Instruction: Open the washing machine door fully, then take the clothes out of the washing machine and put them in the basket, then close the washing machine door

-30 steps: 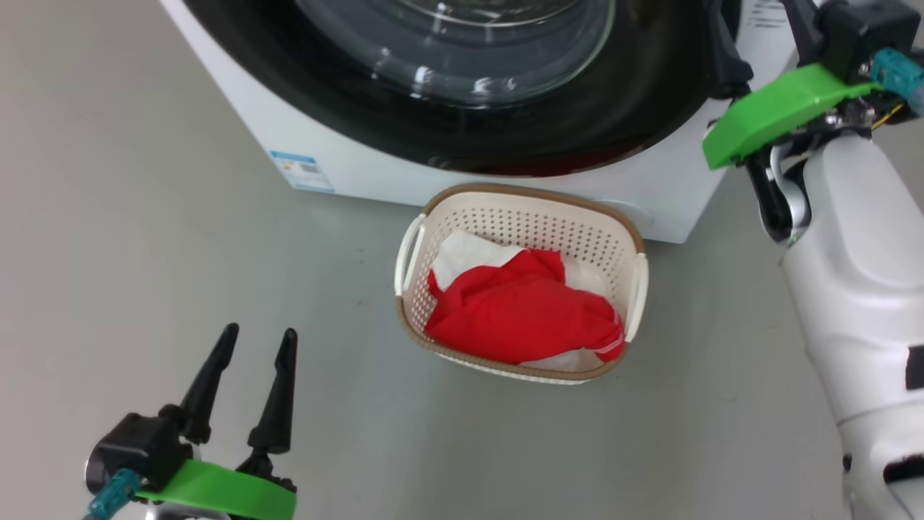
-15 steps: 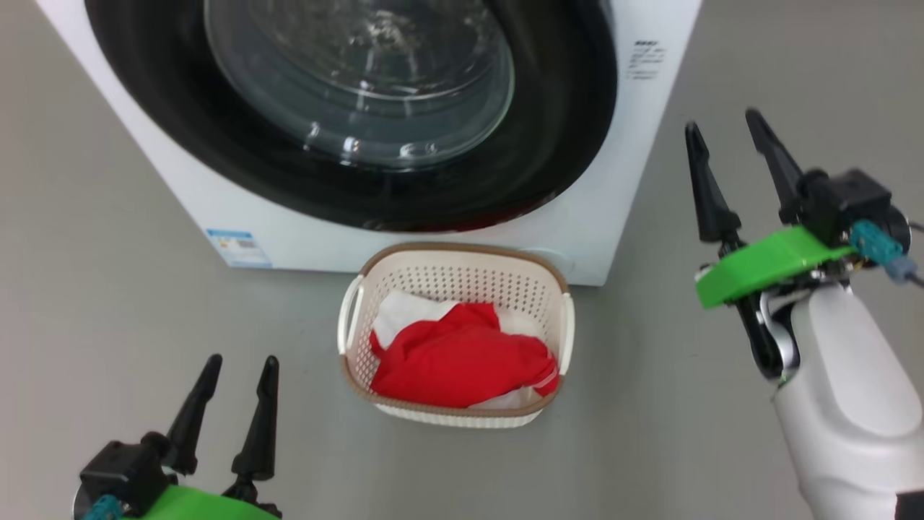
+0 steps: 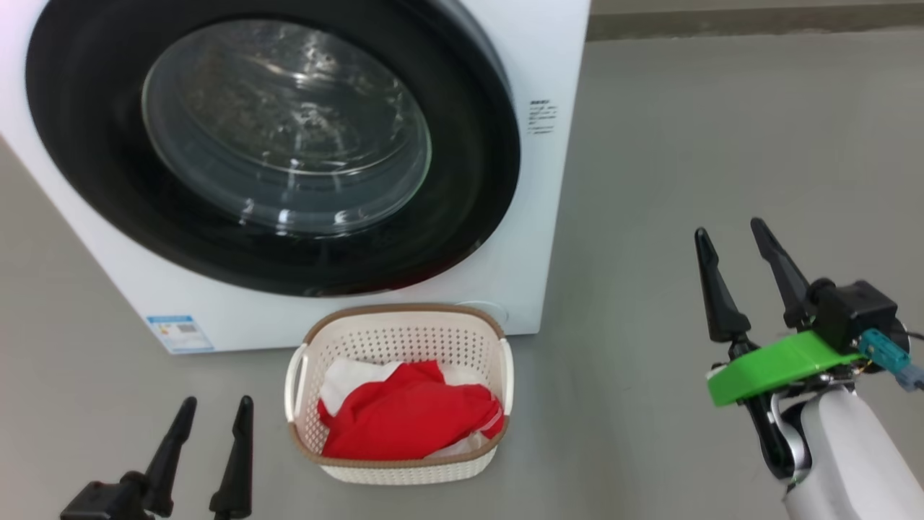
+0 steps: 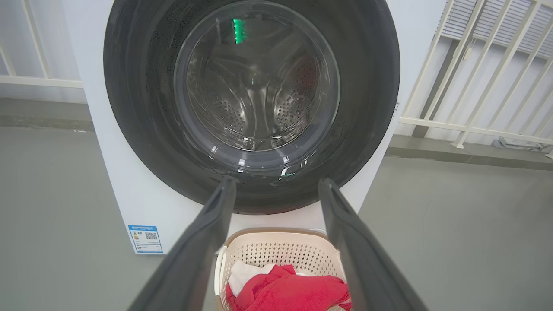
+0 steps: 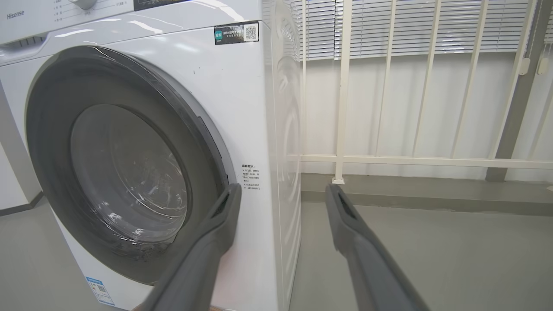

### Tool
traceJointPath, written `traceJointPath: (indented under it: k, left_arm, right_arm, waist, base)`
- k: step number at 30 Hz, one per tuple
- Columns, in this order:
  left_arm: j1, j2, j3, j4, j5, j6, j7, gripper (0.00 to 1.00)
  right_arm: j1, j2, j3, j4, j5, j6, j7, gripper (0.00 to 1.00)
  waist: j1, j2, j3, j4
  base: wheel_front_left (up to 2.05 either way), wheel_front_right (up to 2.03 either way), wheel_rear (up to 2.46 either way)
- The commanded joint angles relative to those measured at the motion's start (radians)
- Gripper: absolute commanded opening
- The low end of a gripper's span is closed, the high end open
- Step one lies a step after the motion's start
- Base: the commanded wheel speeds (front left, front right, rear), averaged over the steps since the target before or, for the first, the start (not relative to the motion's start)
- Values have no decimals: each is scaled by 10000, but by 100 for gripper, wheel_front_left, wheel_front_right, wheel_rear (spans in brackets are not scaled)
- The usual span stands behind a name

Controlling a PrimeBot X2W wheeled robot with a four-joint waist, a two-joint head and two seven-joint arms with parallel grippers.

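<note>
We see the door [image 3: 285, 130] shut, the clothes [image 3: 408, 422] in the basket [image 3: 404, 336]. The left gripper [image 3: 218, 401] and right gripper [image 3: 728, 227] spread empty fingers.

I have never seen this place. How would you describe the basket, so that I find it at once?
Look for the white washing machine with its big round black-rimmed door. On the grey floor just in front of it, below the door, stands a small cream basket with a brown rim. Its walls are full of small holes, and bright red clothes lie in it.
</note>
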Motion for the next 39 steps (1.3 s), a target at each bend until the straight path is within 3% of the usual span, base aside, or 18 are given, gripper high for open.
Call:
traceJointPath:
  k: [1, 12, 19, 36, 37, 39]
  left_arm:
    - [-57, 205, 419, -301, 116, -54, -120, 100]
    - [424, -119, 596, -693, 516, -54, -120, 100]
    - [675, -249, 739, -821, 694, -54, -120, 100]
    - [831, -466, 848, -926, 737, -54, -120, 100]
    - [1089, -532, 466, -606, 597, 4, 7, 0]
    - [1161, -614, 420, -348, 579, 15, 37, 0]
  right_arm:
    - [62, 33, 184, -374, 144, -9, -63, 100]
    - [2196, 102, -56, -1573, -229, -9, -63, 100]
    - [2988, 232, -738, -2135, -252, -9, -63, 100]
    - [3330, 307, -528, -2139, -17, -9, -63, 100]
    - [3657, 437, -803, -1880, -100, 2, 2, 0]
    - [3708, 517, -803, -1612, -92, 2, 10, 0]
  waist:
    - [0, -1, -382, -442]
    - [0, -1, -826, -558]
    - [0, -1, -939, -680]
    - [0, -1, -805, -652]
    - [0, -1, -812, -662]
    - [1, -1, -811, -663]
  base:
    - [0, 0, 0]
    - [0, 0, 0]
    - [0, 0, 0]
    - [0, 0, 0]
    - [0, 0, 0]
    - [0, 0, 0]
